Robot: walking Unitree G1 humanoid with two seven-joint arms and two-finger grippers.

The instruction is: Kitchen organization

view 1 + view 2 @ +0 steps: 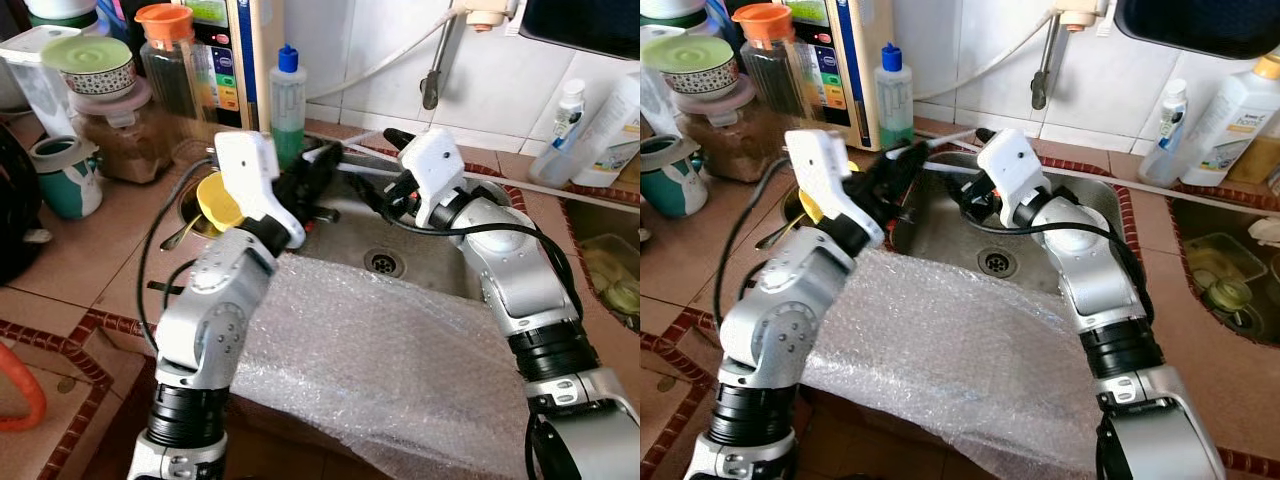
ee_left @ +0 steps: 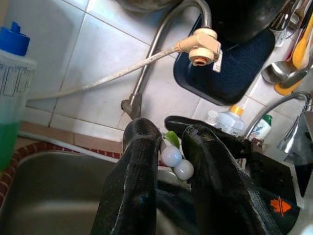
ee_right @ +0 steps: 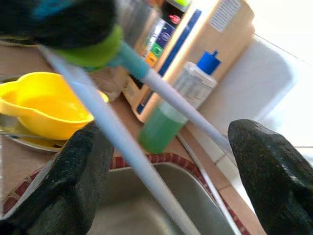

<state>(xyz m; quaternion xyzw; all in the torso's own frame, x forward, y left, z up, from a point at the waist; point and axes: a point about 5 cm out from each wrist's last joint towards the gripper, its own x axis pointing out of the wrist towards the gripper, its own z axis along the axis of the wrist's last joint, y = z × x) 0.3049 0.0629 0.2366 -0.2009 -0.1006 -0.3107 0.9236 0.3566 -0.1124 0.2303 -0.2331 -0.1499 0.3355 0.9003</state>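
bubble wrap covers the near sink edge. left gripper pinches two sticks; right gripper gapes around them. close squarely before you release.

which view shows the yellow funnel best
The right wrist view: the yellow plastic funnel is large and open side up, beside the sink. The eye views show just a sliver of it behind the left arm.

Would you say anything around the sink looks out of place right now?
Yes: a sheet of bubble wrap is draped over the sink's front edge and the counter in front of it, leaving most of the basin uncovered. Packing material looks odd there.
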